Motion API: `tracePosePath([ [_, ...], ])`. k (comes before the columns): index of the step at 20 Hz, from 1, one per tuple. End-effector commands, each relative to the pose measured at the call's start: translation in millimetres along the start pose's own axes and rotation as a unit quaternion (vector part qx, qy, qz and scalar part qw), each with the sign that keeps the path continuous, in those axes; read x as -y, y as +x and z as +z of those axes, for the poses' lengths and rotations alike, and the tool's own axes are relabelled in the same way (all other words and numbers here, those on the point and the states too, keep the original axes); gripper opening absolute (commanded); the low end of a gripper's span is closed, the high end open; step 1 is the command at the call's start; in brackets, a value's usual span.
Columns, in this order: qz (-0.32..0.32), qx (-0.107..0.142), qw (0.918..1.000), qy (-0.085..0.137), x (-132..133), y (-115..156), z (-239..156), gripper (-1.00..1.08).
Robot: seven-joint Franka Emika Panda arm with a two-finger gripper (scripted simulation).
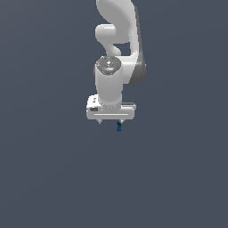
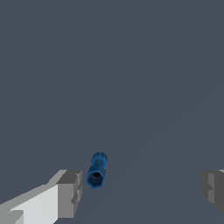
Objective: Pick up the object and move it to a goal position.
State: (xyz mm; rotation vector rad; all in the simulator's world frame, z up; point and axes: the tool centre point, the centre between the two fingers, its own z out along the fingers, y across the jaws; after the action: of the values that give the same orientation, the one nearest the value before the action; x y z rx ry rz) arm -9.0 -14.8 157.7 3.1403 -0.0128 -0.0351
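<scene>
The object (image 2: 96, 170) is a tiny dark blue, elongated lumpy piece. In the wrist view it lies on the grey floor between my two fingers, close to one grey fingertip (image 2: 70, 194) and far from the other (image 2: 213, 189). In the exterior view the object (image 1: 119, 126) shows just below the white gripper (image 1: 110, 120), near the finger on the exterior view's right. The gripper is open and holds nothing; it hangs straight down over the object. I cannot tell if the near fingertip touches the object.
The white arm (image 1: 116, 44) rises behind the gripper toward the top of the exterior view. A plain dark grey floor (image 1: 53, 169) surrounds it. No goal marker shows in either view.
</scene>
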Motion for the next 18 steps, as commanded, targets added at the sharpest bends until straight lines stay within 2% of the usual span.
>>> tracePosePath([
  [1, 0.000, 0.000, 1.0000, 0.000, 0.0, 0.0, 0.0, 1.00],
  [9, 0.003, 0.007, 0.9999, -0.013, -29.4, -1.7, -1.5, 1.00],
  [18, 0.013, 0.006, 0.9998, -0.012, -25.9, -3.1, 1.5, 1.00],
])
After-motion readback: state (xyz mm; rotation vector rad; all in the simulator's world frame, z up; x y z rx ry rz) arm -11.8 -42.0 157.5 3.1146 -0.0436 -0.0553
